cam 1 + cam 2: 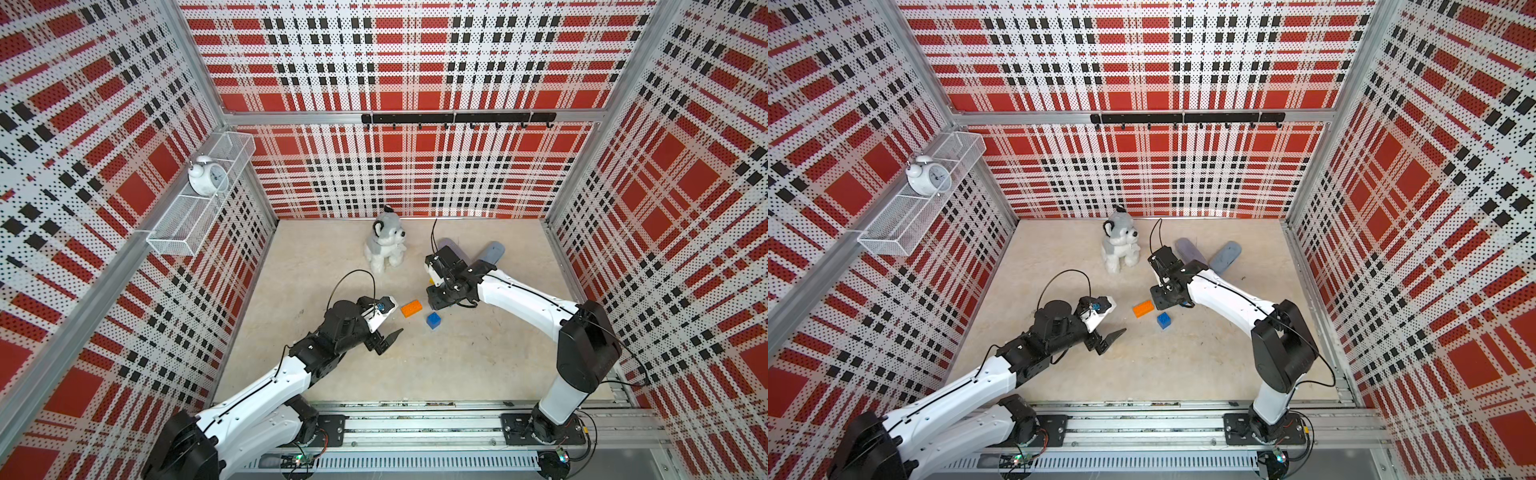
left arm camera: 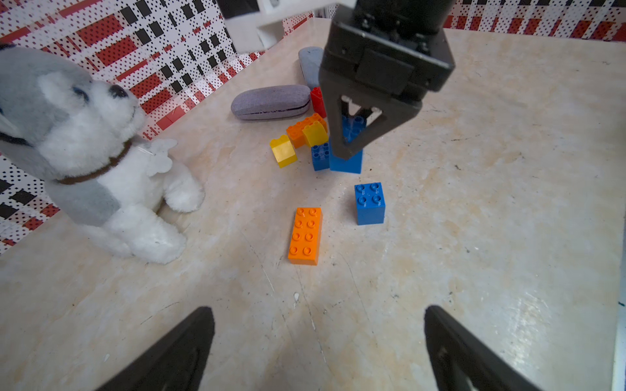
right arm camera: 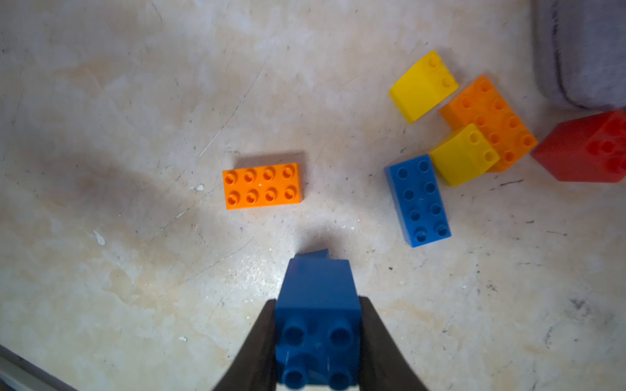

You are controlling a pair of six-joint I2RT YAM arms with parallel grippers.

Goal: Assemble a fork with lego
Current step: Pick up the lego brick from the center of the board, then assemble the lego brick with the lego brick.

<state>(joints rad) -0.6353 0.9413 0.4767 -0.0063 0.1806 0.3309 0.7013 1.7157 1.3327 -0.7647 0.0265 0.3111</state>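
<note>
Your right end effector [image 3: 316, 301] is clamped on a blue brick [image 3: 316, 281], one finger against each side and its four studs turned toward the wrist camera. From the left wrist you see that brick upright with its lower end in the air, well above the table [image 1: 457, 365]. Your left end effector [image 2: 318, 307] hovers over bare table, fingers spread wide and empty.

The rest of the lego lies in loose pieces. Nearest your left end effector are an orange eight-stud brick [image 2: 305, 235], flat with studs up, and a blue cube [image 2: 369, 203] near it but not touching. Both top views show these two as well.

Farther back, toward the cases, you have a cluster:
- a blue eight-stud brick [image 3: 420, 199];
- a yellow sloped brick [image 3: 465, 154] touching its corner and overlapping a second orange brick [image 3: 491, 118];
- another yellow sloped brick [image 3: 423, 84], just apart from the rest;
- a red brick [image 3: 586, 149] near a grey-blue case [image 2: 271, 101], with a second case [image 2: 310, 64] behind it.

A plush husky [image 1: 384, 245] sits near the back wall. The alarm clock [image 1: 206, 176] in the wire basket [image 1: 178, 237] has a dial too small for you to read. The stud tops are too blurred to make out any lettering.
</note>
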